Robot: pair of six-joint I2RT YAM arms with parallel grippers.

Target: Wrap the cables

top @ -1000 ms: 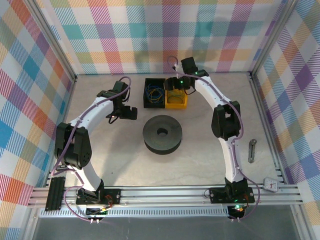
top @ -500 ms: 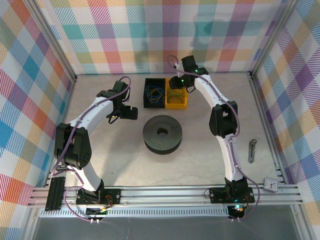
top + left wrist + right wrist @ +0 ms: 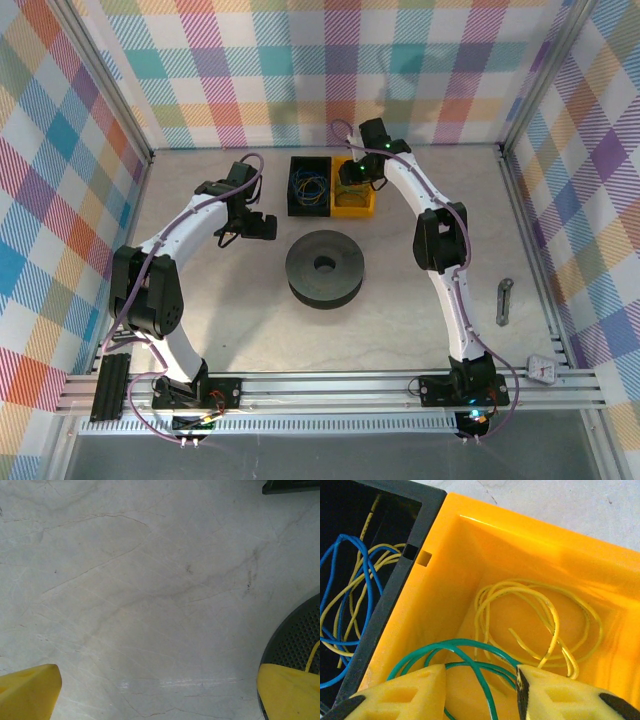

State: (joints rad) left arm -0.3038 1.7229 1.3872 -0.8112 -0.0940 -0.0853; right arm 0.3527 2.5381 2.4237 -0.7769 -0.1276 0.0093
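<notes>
- The right tool (image 3: 481, 672) is hanging inside the yellow bin (image 3: 600, 560) with its fingers standing apart. I am seeing a green cable (image 3: 460, 642) running through the gap between them.
- A yellow cable (image 3: 553, 627) is lying coiled on that bin's floor, toward 12 o'clock of the tool.
- In the black bin (image 3: 387, 605), at 9 o'clock of the yellow one, blue and yellow cables (image 3: 370, 562) are lying tangled.
- The left tool (image 3: 159, 675) is hovering over bare counter (image 3: 150, 580) with its fingers wide apart, at 10 o'clock of the black spool (image 3: 325, 268).
</notes>
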